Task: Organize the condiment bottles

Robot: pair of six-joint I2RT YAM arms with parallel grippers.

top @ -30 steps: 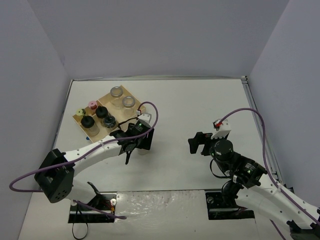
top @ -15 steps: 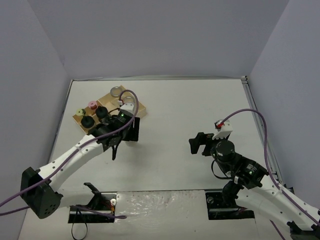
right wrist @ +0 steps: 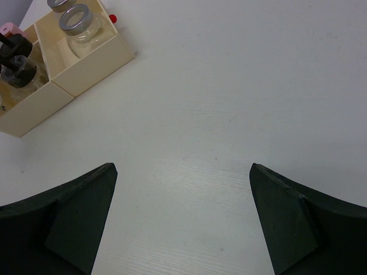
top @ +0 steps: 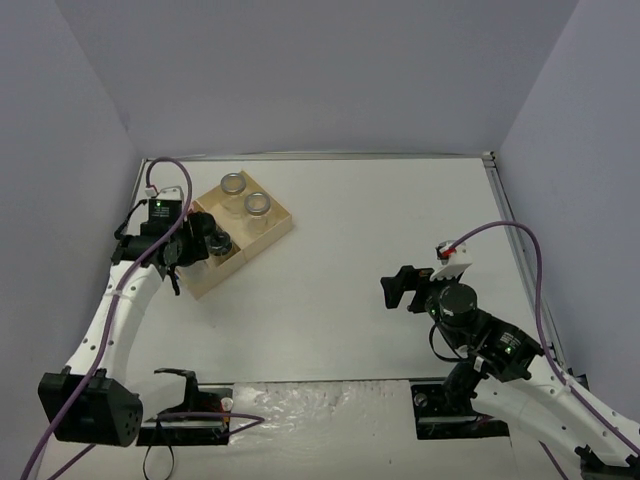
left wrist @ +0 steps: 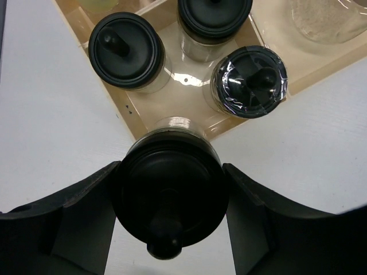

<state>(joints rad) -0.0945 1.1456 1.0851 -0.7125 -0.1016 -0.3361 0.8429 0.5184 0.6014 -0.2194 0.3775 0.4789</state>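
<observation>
My left gripper is shut on a black-capped jar and holds it over the near left corner of the wooden tray. In the left wrist view, three other black-capped jars stand in the tray compartment just ahead. Two silver-rimmed jars stand in the tray's far compartments. A pink cap shows at the edge of the right wrist view. My right gripper is open and empty over bare table, far right of the tray.
The tray's pale walls stand close under the held jar. The table has a raised rim at the back and sides. Purple cables loop above both arms.
My left arm has swung left with the black-capped jar, from just right of the tray to the tray's near left corner. The right arm has hardly moved.
</observation>
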